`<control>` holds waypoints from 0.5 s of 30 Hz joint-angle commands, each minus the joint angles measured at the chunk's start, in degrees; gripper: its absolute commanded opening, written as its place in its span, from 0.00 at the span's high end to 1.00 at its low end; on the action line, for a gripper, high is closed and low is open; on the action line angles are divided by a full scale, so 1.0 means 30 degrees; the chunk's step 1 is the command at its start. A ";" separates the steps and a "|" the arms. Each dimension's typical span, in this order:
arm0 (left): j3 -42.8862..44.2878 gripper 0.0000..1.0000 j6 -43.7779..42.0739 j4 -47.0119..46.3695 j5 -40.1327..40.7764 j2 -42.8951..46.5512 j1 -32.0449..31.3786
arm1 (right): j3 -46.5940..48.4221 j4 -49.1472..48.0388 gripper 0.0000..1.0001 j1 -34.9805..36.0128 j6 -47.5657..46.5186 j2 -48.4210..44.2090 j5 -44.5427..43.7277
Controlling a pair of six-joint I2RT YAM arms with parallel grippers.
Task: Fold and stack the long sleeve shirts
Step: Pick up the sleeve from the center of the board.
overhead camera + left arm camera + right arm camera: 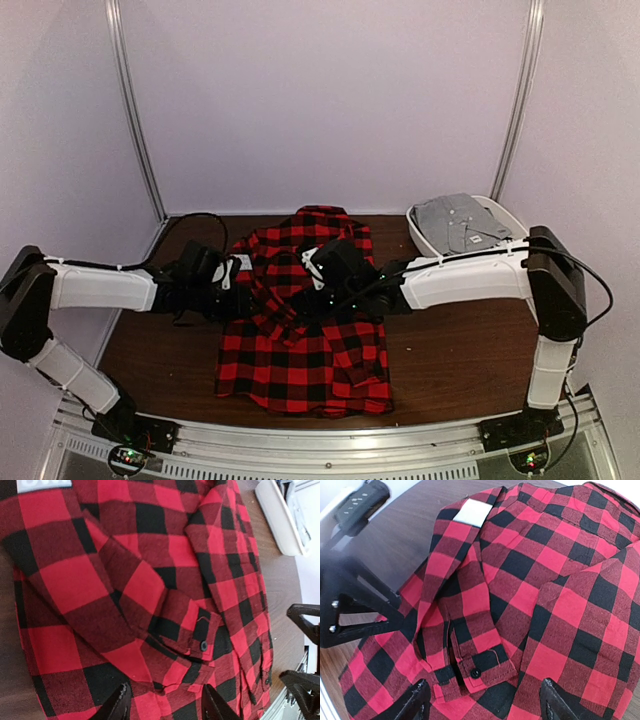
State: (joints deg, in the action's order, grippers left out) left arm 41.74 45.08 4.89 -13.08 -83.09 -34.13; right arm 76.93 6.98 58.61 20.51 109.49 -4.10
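A red-and-black check flannel shirt (pixel 305 345) lies on the brown table (pixel 460 350), its body toward the near edge and both sleeves folded in over its middle. My left gripper (pixel 232 275) hovers over the shirt's left side, open and empty. In the left wrist view (pixel 165 705) a buttoned cuff (pixel 197 635) lies just ahead of the fingers. My right gripper (pixel 322 268) hovers over the shirt's upper middle, open and empty. In the right wrist view (pixel 485 702) the same kind of cuff (pixel 480 662) lies between the spread fingers. The shirt fills both wrist views (pixel 125 580) (pixel 545 580).
A white bin (pixel 495 215) at the back right holds a folded grey shirt (pixel 460 222); the bin's edge also shows in the left wrist view (pixel 275 520). White walls close in the back and sides. Bare brown table lies right of the shirt.
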 commanded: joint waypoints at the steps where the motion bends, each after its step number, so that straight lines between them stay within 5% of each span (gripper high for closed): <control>1: -0.0296 0.50 0.0784 0.0013 -0.0067 -0.1054 -0.0238 | -0.0113 0.0848 0.25 0.0151 -0.0834 0.0072 -0.1181; 15: 0.1265 0.52 0.2534 -0.0466 0.1417 -0.3944 -0.1499 | -0.1764 -0.0473 0.24 0.0177 -0.1474 -0.0704 -0.1096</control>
State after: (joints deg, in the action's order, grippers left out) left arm 42.44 51.09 5.61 -10.33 -92.64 -37.69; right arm 72.42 8.01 59.22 17.82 109.51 -6.28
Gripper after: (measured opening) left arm 0.497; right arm 0.760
